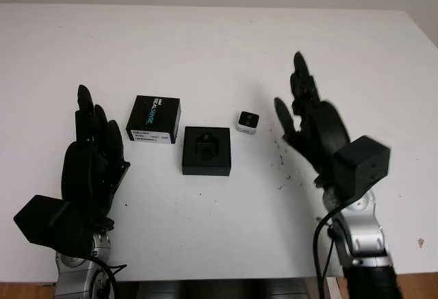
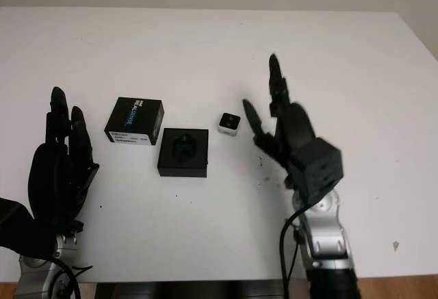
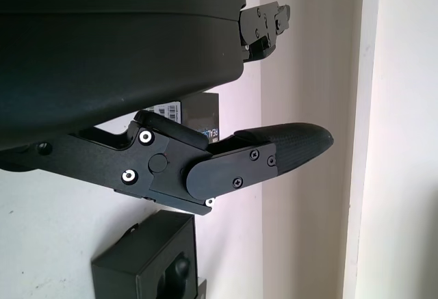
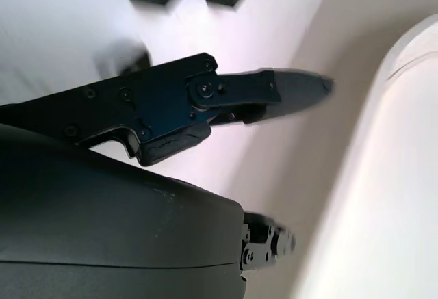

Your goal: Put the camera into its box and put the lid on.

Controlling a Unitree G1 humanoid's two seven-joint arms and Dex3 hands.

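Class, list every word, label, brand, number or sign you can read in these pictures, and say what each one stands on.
"REALSENSE", in light letters on the top of the black lid; the small mark before it is too small to read.
White sticker on the lid's front side: print too small to read.
Small camera, open box, both hands: no readable text.

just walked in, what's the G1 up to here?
Nothing is grasped yet. The small camera sits loose on the white table, just right of the open black box, whose moulded insert has nothing in it. The printed lid lies to the box's left. The right robot hand is open beside the camera, closest to it; the left robot hand is open, left of the lid. Packing and lidding are not yet done.
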